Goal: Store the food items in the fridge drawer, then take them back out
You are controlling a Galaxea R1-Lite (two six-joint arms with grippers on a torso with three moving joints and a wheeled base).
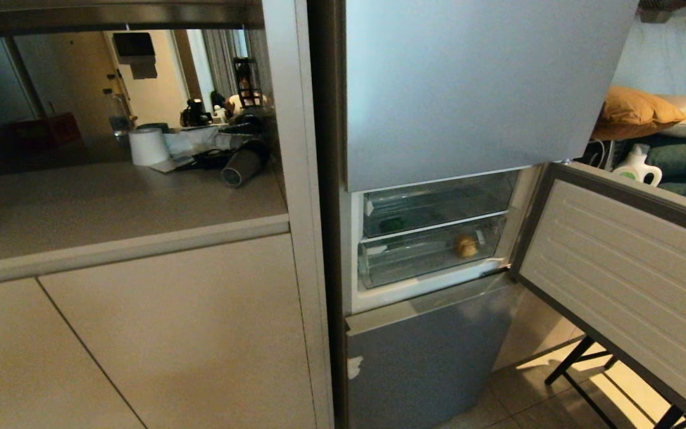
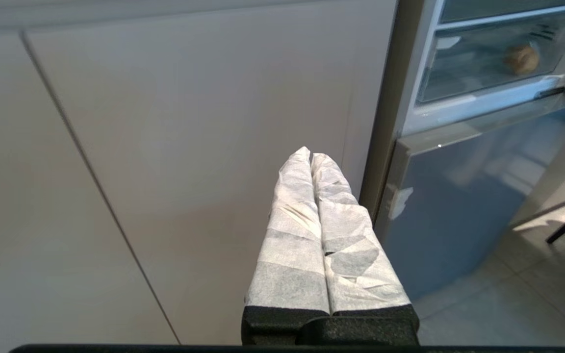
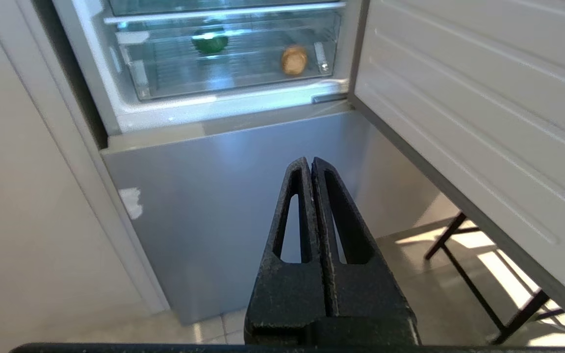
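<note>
**Both foods in the shut drawer, both grippers low and closed**

A kitchen corner fills the head view: pale beige cabinet doors under a grey countertop on the robot's left, and the tall silver-grey three-door fridge ahead. The fridge's ribbed white inner door panel is swung wide open to the robot's right, over a tiled floor.

Behind that open door sits the wide, shallow clear plastic drawer with a ribbed bottom, pushed in flush with the fridge frame. Its long axis runs side to side across the opening. Inside it, the glossy green bell pepper lies toward the cabinet side and the rounded tan-yellow potato-like lump toward the open-door side, the two well apart.

The right gripper, bare black fingers pressed together and empty, points at the grey lower door with the drawer above and ahead of it; the potato lies nearly in line above its tip. The left gripper, fingers wrapped in white tape and likewise closed on nothing, faces the beige cabinet, with the fridge off to its side.

Judging from this, storing looks done and the drawer must be pulled out next; the right arm seems nearer and squarer to the drawer front.
</note>
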